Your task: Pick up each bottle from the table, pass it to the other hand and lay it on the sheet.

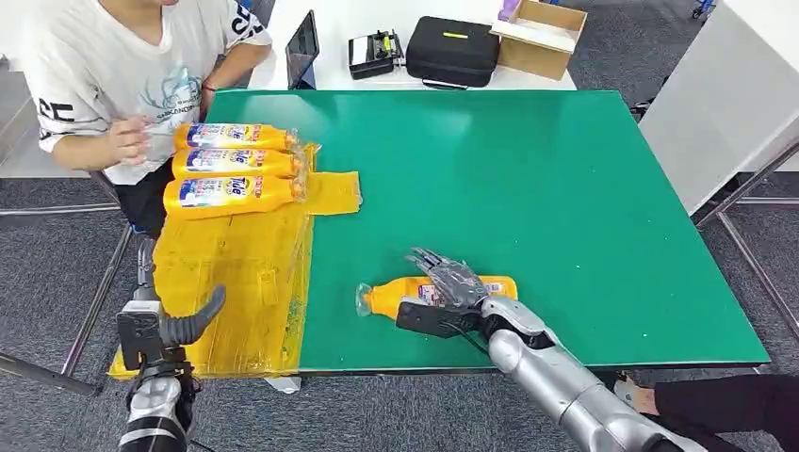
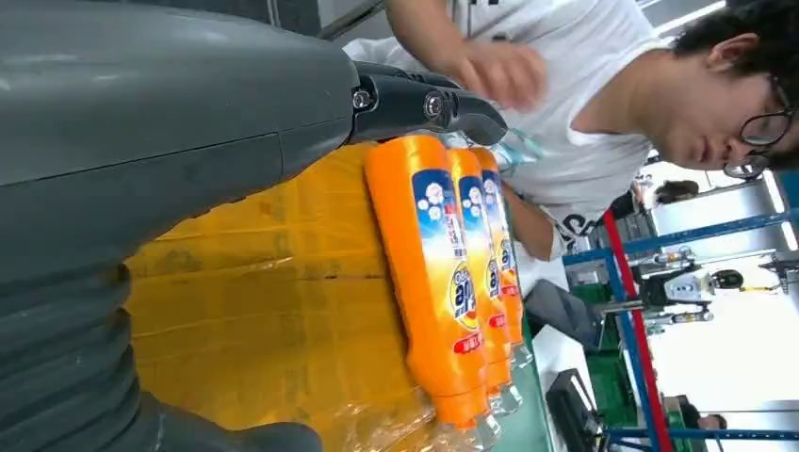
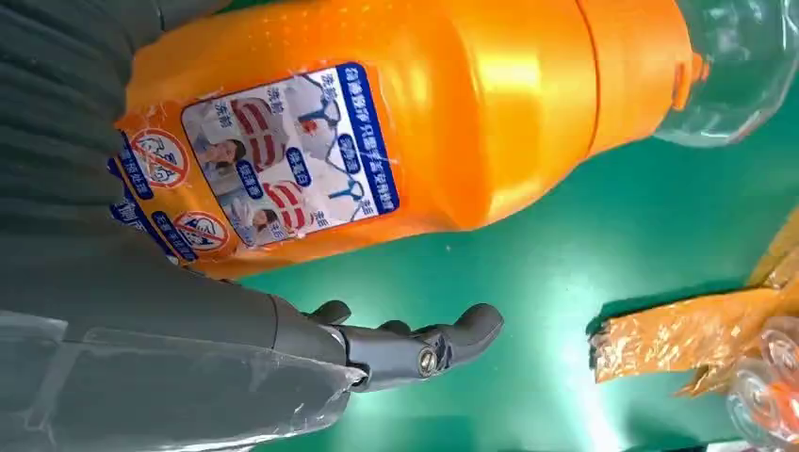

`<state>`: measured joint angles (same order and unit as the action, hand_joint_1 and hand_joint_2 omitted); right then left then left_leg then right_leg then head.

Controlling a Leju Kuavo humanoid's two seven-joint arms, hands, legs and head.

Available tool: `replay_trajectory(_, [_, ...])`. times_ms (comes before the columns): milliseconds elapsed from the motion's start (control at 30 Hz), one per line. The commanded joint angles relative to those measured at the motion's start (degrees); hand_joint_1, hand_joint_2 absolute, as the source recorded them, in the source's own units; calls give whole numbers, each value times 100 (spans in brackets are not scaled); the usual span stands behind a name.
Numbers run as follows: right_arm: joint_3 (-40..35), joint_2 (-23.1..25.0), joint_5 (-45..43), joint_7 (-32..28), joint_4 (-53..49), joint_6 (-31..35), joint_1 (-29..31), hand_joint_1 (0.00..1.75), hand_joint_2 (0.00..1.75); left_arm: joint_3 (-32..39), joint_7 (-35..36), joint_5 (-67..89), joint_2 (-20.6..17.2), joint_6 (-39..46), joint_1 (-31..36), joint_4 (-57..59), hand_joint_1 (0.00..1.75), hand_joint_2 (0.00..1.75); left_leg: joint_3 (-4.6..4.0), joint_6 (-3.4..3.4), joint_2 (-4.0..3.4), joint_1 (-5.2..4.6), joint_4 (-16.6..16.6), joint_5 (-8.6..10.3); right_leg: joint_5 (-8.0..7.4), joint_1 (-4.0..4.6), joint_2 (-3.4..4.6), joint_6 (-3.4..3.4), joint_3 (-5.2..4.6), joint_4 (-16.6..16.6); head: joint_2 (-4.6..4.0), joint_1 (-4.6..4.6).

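Near the green table's (image 1: 565, 207) front edge an orange bottle (image 1: 388, 297) (image 3: 452, 113) with a clear cap lies on its side. My right hand (image 1: 450, 282) rests on top of it, fingers reaching past its far side. In the right wrist view the fingers stand apart from the bottle, over the table. The yellow sheet (image 1: 236, 273) (image 2: 273, 311) covers the table's left side. Three orange bottles (image 1: 236, 162) (image 2: 429, 264) lie side by side at its far end. My left hand (image 1: 168, 330) hovers open and empty at the sheet's front left corner.
A person (image 1: 122, 85) sits at the table's far left, one hand (image 1: 127, 141) by the three bottles. Behind the table are a laptop (image 1: 303, 47), a black case (image 1: 452, 49) and a cardboard box (image 1: 539, 36). A dark sleeve (image 1: 716, 405) shows at the lower right.
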<state>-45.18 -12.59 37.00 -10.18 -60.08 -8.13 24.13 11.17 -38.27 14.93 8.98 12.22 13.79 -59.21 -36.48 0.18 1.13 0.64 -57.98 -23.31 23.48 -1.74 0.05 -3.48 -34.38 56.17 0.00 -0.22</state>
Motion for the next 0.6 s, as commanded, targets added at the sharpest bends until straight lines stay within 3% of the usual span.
replay_trajectory(33, [-560, -345, 29, 149, 310, -83, 220, 0, 175, -110, 66, -37, 5, -25, 263, 495, 0, 175, 14, 2, 3, 1, 2, -3, 4, 4, -9, 13, 21, -5, 0, 0])
replay_trajectory(167, [-560, -360, 28, 144, 309, -84, 211, 0, 175, -110, 66, -37, 5, -25, 259, 496, 0, 175, 20, 2, 3, 3, 2, -6, 7, 6, -9, 17, 28, -7, 0, 0])
replay_trajectory(400, [-457, -927, 6, 410, -382, -88, 8, 0, 175, -82, 103, -80, 9, -59, 178, 451, 0, 175, 13, 3, 10, 0, 1, -3, 6, 3, -14, 12, 22, -4, 0, 0])
replay_trajectory(600, [-408, -1100, 5, 448, -610, -93, -104, 0, 175, -78, 105, -87, 5, -85, 149, 453, 0, 175, 14, 2, 5, 0, 2, -5, 5, 1, -8, 12, 24, -5, 0, 0])
